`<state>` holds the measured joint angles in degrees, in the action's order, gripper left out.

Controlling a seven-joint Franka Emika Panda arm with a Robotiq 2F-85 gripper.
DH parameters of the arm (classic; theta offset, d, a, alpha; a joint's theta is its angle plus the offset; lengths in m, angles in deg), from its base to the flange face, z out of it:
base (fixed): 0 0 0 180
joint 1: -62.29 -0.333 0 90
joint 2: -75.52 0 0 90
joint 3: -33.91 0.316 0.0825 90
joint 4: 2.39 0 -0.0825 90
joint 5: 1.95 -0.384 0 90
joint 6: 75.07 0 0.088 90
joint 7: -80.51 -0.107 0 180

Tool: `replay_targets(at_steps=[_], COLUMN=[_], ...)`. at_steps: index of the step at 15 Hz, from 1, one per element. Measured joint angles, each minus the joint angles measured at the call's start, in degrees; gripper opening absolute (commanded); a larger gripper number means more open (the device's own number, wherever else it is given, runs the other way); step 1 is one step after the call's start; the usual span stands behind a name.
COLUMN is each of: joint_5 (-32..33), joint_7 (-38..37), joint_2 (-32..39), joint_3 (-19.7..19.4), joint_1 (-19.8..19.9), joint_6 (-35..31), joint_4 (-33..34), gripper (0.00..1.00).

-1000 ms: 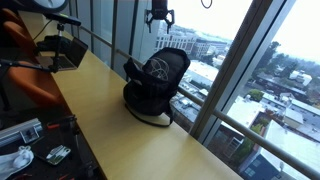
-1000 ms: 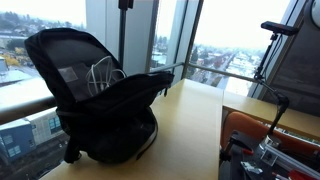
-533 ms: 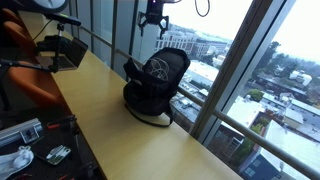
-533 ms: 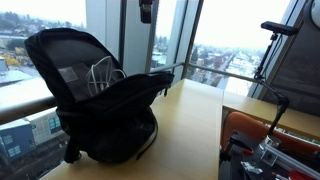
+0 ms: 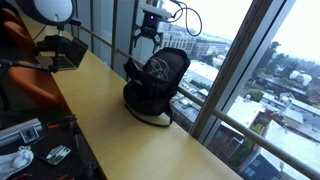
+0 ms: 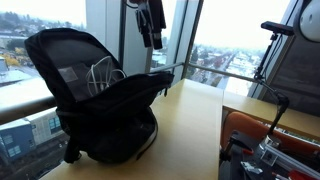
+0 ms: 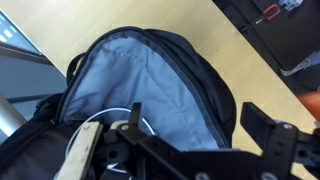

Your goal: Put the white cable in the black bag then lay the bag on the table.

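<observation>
In an exterior view black bag [image 5: 155,85] upright on table [image 5: 100,115], right edge by the window [image 5: 235,50], gripper [image 5: 148,38] above it, in an exterior view white cable [image 6: 103,72] looped inside bag's open top, wrist view, jaws spread wide, empty, over grey lining [image 7: 150,85]

So the bag [image 5: 155,85] stands upright on the table [image 5: 110,128], right at the window-side edge, with its mouth open to the top. The cable [image 6: 102,72] sits inside that open compartment, looped against the back panel. The gripper [image 5: 148,38] hangs above the bag, clear of it. A chair [image 5: 38,88] is on the table's other side, away from the window.
</observation>
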<state>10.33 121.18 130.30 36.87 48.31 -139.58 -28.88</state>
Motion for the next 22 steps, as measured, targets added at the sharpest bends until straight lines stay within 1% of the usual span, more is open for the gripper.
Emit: replay_targets(at_steps=[5, 9, 12, 13, 14, 15, 18, 22], joint_5=[0.2, 0.4, 0.5, 0.6, 0.6, 0.6, 0.6, 0.6], joint_7=[4.1, 4.8, 5.2, 5.4, 5.5, 5.5, 5.5, 5.5], joint_2=[4.1, 5.9, 6.3, 6.4, 6.6, 6.8, 7.5, 7.9], joint_3=[0.0, 0.0, -0.1, -0.2, -0.4, -0.6, -1.0, -1.1], joint_1=[-1.6, -2.5, -2.5, -2.5, -2.4, -2.4, -2.3, -2.0], joint_6=[1.9, 4.7, 5.3, 5.3, 5.3, 5.3, 5.3, 5.3], joint_4=[0.0, 0.0, 0.0, 0.1, 0.1, 0.1, 0.1, 0.2], gripper=[1.0, 1.0, 1.0, 0.75, 0.74, 0.68, 0.42, 0.14])
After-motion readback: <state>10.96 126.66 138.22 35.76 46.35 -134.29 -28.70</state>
